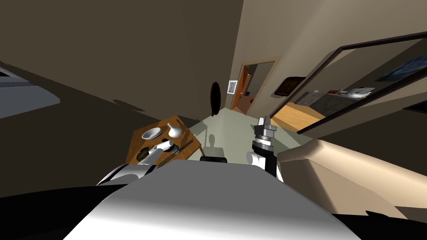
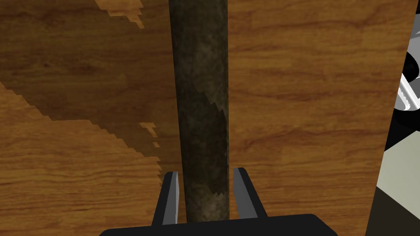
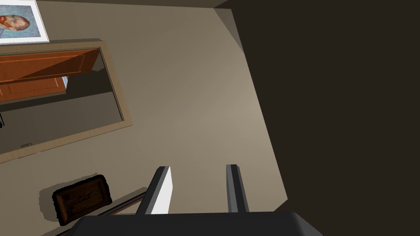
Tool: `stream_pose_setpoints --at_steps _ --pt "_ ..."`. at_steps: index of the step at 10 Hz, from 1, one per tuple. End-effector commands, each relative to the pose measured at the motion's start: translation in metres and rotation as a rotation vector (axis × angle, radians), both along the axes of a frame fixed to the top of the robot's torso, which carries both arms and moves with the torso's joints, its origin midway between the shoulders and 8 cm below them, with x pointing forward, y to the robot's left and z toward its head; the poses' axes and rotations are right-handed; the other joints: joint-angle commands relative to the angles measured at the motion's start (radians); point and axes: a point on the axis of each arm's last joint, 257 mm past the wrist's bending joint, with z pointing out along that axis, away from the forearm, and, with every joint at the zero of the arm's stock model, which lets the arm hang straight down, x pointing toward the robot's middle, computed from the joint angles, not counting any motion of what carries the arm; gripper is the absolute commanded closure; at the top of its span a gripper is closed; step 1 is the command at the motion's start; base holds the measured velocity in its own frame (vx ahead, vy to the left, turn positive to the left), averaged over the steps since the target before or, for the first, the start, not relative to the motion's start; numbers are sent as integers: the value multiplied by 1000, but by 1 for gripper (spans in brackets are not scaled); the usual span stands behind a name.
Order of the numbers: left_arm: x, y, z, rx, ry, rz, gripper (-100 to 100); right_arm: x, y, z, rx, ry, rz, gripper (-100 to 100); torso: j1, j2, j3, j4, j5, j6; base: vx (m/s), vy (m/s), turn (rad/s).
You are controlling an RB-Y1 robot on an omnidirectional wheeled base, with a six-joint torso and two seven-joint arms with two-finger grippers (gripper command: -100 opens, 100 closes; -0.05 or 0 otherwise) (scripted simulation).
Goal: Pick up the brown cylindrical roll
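No writing, label, brand, number or sign could be read on anything. The white-framed painted portrait (image 3: 18, 22) on the beige wall (image 3: 184, 102) showed a face only, with no legible caption.

A home hallway: a small wooden table (image 1: 137, 143) at near left carries a white bowl (image 1: 151, 133) and vase (image 1: 174, 131); at the far end a framed portrait (image 1: 232, 87) hangs beside a doorway (image 1: 260, 83) with an orange door (image 1: 242, 93).

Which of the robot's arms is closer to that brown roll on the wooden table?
Left. The left end effector straddles the brown roll, a finger each side; the right end effector hangs apart, off the table.
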Motion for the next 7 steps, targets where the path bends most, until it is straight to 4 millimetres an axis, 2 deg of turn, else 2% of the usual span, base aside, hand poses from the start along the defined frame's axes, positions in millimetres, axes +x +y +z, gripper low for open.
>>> stream_pose_setpoints --at_steps 1,2,3,4,5,6,7 --pt "0 0 0 0 0 0 100 0 0 0 0 0 0 0 0 0 0 0 0 0 0 0 0" --pt "0 0 0 0 0 0 100 0 0 0 0 0 0 0 0 0 0 0 0 0 0 0 0" --pt "0 0 0 0 -1 0 0 0 0 0 0 0 0 0 0 0 0 0 0 0 0 0 0" --pt "3 8 11 -1 2 1 100 0 0 0 0 0 0 0 0 0 0 0 0 0 -21 -29 -4" --pt "6 12 18 -1 3 1 100 0 0 0 0 0 0 0 -2 1 1 0 -1 0 -41 -52 -7" --pt "5 9 14 1 -1 1 100 0 0 0 0 0 0 0 -3 2 1 0 -1 0 -19 -24 3" --pt "4 9 14 0 1 1 0 0 0 0 0 0 0 0 -2 2 1 0 -1 0 0 0 0"
